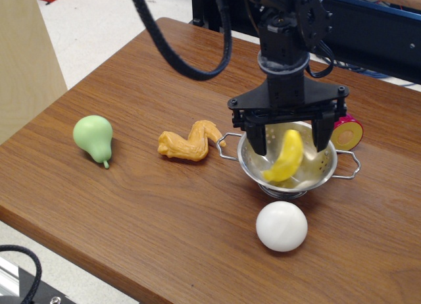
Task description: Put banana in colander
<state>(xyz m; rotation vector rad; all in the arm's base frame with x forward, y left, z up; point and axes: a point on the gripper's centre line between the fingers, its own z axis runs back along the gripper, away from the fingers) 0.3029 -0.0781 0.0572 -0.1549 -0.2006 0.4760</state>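
Banana (285, 157): small, smooth, bright yellow, curved, tilted inside steel colander (323, 166) at right centre of frame. Black gripper (289, 141) directly above, jaws spread wide on either side of fruit, gripping nothing. Orange chicken-wing toy (189, 142) just left of colander; white ball (281, 226) below.

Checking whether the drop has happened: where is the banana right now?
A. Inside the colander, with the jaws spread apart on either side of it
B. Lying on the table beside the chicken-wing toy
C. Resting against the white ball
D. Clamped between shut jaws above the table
A. The banana leans inside the colander, and the gripper stands over the bowl with its jaws open wide, neither one touching the banana.
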